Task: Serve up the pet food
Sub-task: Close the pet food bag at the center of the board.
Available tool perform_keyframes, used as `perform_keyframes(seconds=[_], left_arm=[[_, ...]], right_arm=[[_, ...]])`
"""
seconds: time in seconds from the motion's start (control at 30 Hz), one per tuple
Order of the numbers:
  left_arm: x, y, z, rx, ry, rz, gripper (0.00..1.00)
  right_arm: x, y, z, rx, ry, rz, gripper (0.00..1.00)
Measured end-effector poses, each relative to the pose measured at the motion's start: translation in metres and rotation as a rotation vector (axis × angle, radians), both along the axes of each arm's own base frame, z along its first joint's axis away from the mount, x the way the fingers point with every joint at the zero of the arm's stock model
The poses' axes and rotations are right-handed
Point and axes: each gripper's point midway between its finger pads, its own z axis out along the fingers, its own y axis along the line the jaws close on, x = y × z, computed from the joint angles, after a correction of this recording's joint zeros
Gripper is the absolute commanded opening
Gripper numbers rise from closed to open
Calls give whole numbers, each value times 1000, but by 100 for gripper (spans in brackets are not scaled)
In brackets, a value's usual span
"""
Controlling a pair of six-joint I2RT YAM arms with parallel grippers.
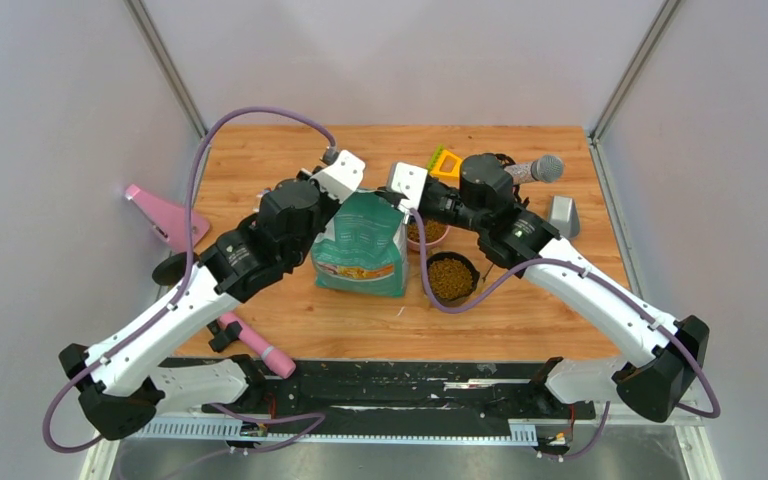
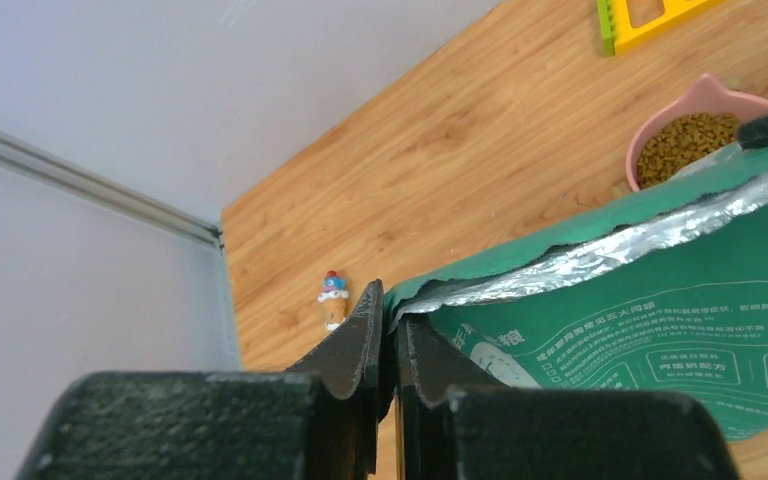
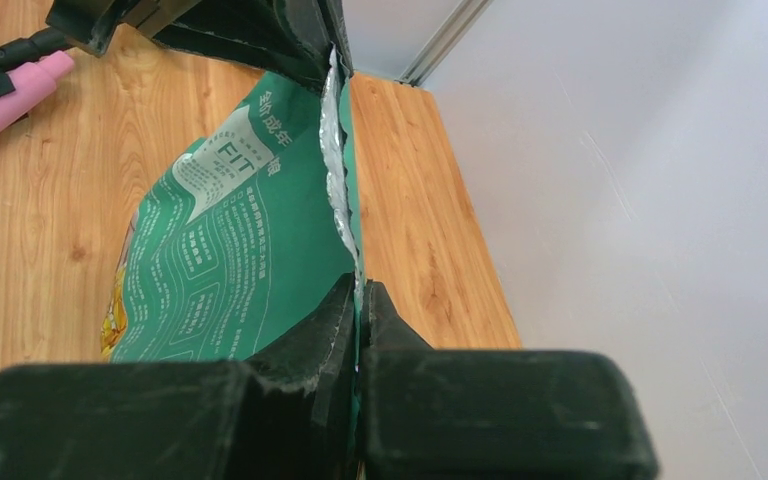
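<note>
The teal-green pet food bag (image 1: pixel 360 245) stands upright mid-table, its foil-lined top held between both grippers. My left gripper (image 2: pixel 388 300) is shut on the bag's left top corner (image 2: pixel 405 300), and in the top view it (image 1: pixel 348 192) sits at the bag's upper left. My right gripper (image 3: pixel 358 290) is shut on the opposite top edge of the bag (image 3: pixel 230 250), at its upper right (image 1: pixel 397 197). Brown pet food (image 2: pixel 685 145) fills a pink bowl (image 1: pixel 440 240) just right of the bag. More kibble (image 1: pixel 450 278) lies in a black bowl (image 1: pixel 472 268).
A grey scoop (image 1: pixel 563 215) and a grey-headed microphone-like object (image 1: pixel 537 168) lie at the far right. A yellow-green plastic piece (image 2: pixel 650 15) sits behind the bowls. A small toy figure (image 2: pixel 332 295) stands near the left wall. Pink items (image 1: pixel 165 220) lie at the table's left edge.
</note>
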Motion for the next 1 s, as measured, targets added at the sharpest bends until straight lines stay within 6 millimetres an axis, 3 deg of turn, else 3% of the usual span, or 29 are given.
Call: perform_keyframes(seconds=[0.13,0.17,0.2,0.23,0.27,0.33,0.57,0.67,0.77,0.87,1.0], left_arm=[[4,12,7,-30,27,71,71],[7,30,12,-26,20,147,79],[8,52,19,-32,4,233,95],[7,70,26,-48,-13,296,97],[4,85,32,-77,-30,342,99],[-7,94,43,-143,-62,331,100],[-59,91,63,-373,-244,57,100],[-66,80,70,-378,-295,-46,100],[-53,63,75,-340,-294,-110,100],[-20,47,73,-287,-252,-146,100],[23,53,41,-252,-144,-198,100]], right_arm=[[2,-3,-1,-4,4,-10,0],[3,-9,-2,-12,11,-26,0],[4,-16,-3,-23,24,-44,0],[4,-22,-4,-30,34,-56,0],[5,-27,-5,-34,42,-66,0],[5,-31,-6,-40,53,-75,0],[4,-33,-5,-39,73,-80,0],[4,-32,-6,-42,83,-81,0],[6,-31,-5,-42,90,-83,0],[7,-30,-5,-43,96,-83,0],[8,-30,-5,-46,99,-85,0]])
